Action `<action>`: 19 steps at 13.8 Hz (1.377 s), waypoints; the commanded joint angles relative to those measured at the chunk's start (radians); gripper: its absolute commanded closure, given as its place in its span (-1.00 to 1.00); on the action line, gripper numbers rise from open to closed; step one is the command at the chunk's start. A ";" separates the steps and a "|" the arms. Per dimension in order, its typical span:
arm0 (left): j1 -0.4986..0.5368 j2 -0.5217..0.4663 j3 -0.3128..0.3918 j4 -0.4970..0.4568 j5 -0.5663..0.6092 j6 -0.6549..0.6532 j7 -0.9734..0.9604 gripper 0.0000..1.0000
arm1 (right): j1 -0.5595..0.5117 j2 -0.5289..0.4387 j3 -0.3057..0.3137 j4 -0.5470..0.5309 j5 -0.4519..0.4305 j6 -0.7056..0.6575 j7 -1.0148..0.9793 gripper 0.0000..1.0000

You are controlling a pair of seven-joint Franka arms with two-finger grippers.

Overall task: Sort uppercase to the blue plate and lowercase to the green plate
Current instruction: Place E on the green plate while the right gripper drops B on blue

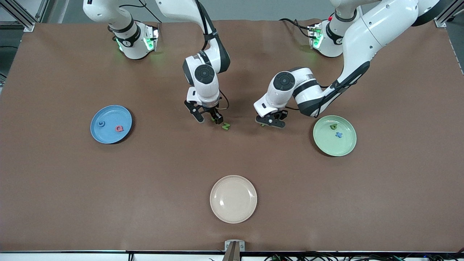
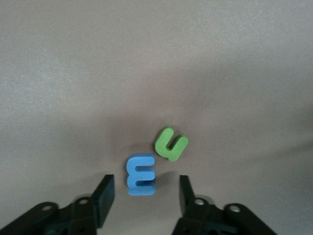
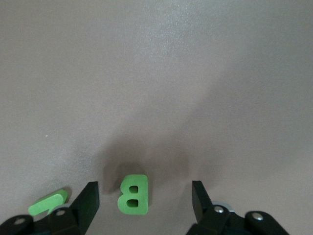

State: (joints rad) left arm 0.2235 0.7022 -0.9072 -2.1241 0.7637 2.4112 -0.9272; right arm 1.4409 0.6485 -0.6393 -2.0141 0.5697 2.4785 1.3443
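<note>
Right gripper (image 1: 207, 118) low over desk (image 1: 72, 188) mid-area, fingers (image 3: 87, 203) spread either side of green B (image 3: 133, 194), not touching it. Green N (image 1: 226, 126) lies on desk just beside.

Left gripper (image 1: 270, 122) low over desk near green plate (image 1: 344, 146), fingers (image 2: 102, 196) spread astride blue m (image 2: 141, 174), gap on both sides; green u (image 2: 171, 143) just beside m.

Blue plate (image 1: 108, 136) toward right arm's end holds blue G (image 1: 102, 124) and pinkish Q (image 1: 119, 128). Green plate holds green d (image 1: 333, 126) and blue x (image 1: 339, 135). Cream plate (image 1: 233, 199) nearest front camera.
</note>
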 commanded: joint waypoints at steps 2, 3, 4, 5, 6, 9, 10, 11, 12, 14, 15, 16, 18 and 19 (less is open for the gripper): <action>-0.021 0.002 0.022 0.003 0.019 0.006 -0.019 -0.10 | -0.007 0.013 0.007 0.012 0.021 0.008 0.003 -0.22; -0.036 0.002 0.033 0.004 0.019 0.006 -0.019 -0.08 | -0.008 0.013 0.007 0.012 0.021 0.011 0.003 -0.13; -0.044 0.003 0.039 0.006 0.019 0.006 -0.021 -0.02 | -0.007 0.019 0.009 0.012 0.021 0.019 0.003 -0.02; -0.046 0.003 0.041 0.007 0.019 0.006 -0.027 0.03 | -0.005 0.025 0.009 0.012 0.021 0.022 0.003 0.07; -0.046 0.002 0.041 0.007 0.019 0.006 -0.038 0.07 | -0.007 0.028 0.009 0.012 0.021 0.022 0.001 0.13; -0.046 0.002 0.041 0.007 0.019 0.006 -0.042 0.32 | -0.007 0.028 0.009 0.012 0.019 0.020 -0.013 0.71; -0.046 0.000 0.041 0.007 0.019 0.006 -0.042 0.44 | -0.010 0.028 0.009 0.012 0.019 0.017 -0.014 0.93; -0.044 0.000 0.041 0.007 0.019 0.005 -0.045 0.53 | -0.011 0.028 0.009 0.012 0.016 0.008 -0.020 0.97; -0.044 0.000 0.041 0.007 0.019 0.005 -0.064 0.67 | -0.011 0.025 0.007 0.012 0.013 0.004 -0.045 0.99; -0.043 -0.003 0.041 0.007 0.019 0.003 -0.084 0.81 | -0.020 0.013 -0.002 0.012 0.012 -0.053 -0.115 0.99; -0.038 -0.007 0.041 0.004 0.019 0.002 -0.084 0.81 | -0.023 -0.001 -0.022 0.011 0.010 -0.103 -0.160 0.99; -0.026 -0.018 0.039 0.000 0.020 -0.004 -0.082 0.82 | -0.022 -0.019 -0.064 0.008 0.010 -0.166 -0.203 0.99; -0.016 -0.059 0.034 -0.007 0.017 -0.009 -0.078 0.84 | -0.013 -0.056 -0.146 -0.003 0.007 -0.264 -0.299 0.99; -0.006 -0.081 0.030 -0.014 0.017 -0.011 -0.078 0.84 | -0.010 -0.079 -0.189 -0.021 0.006 -0.300 -0.354 0.99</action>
State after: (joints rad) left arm 0.2027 0.6917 -0.8701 -2.1183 0.7643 2.4109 -0.9881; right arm 1.4349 0.6467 -0.7633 -1.9989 0.5696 2.2528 1.0958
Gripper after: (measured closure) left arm 0.731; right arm 0.744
